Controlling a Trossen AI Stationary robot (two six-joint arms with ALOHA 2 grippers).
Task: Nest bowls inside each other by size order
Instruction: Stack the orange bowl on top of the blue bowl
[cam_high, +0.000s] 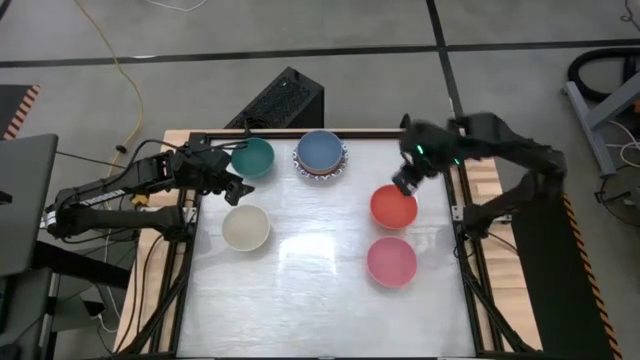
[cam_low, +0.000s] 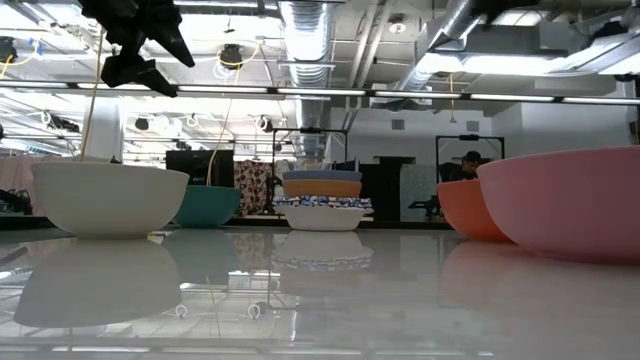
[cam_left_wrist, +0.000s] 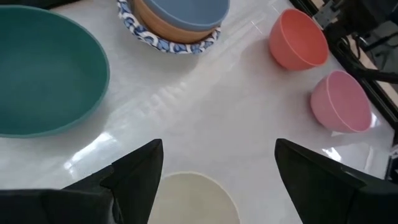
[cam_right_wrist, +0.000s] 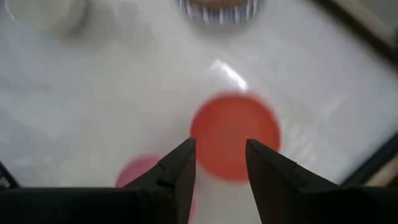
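Surface (cam_high: 310, 290): pale, glossy, framed in wood, set on a grey concrete floor; overhead pipes and strip lights show in the room behind (low view).

Left pincer (cam_high: 232, 182): hanging above the far-left part of the surface, between the teal and cream bowls, touching neither. Fingers (cam_left_wrist: 140, 171) spread wide, nothing between them.

Cream bowl (cam_high: 245, 227): upright, alone, nearest the left arm, just under the left pincer.

Teal bowl (cam_high: 252, 156): upright, at the far left, beside the stack.

Stack (cam_high: 321, 155): far centre. A white bowl with a blue patterned rim (cam_left_wrist: 171, 45) at the bottom, an orange bowl (cam_left_wrist: 171, 28) nested in it, a blue bowl (cam_left_wrist: 186, 11) on top. (More may sit lower in the pile; I cannot tell.)

Red bowl (cam_high: 393, 206): upright on the right side, well apart from the stack.

Right pincer (cam_high: 405, 183): poised over the far rim of the red bowl. Fingers (cam_right_wrist: 177, 165) parted with a narrow gap, gripping nothing; whether they touch the bowl is unclear.

Pink bowl (cam_high: 391, 261): upright, just nearer than the red bowl, the two close but apart.
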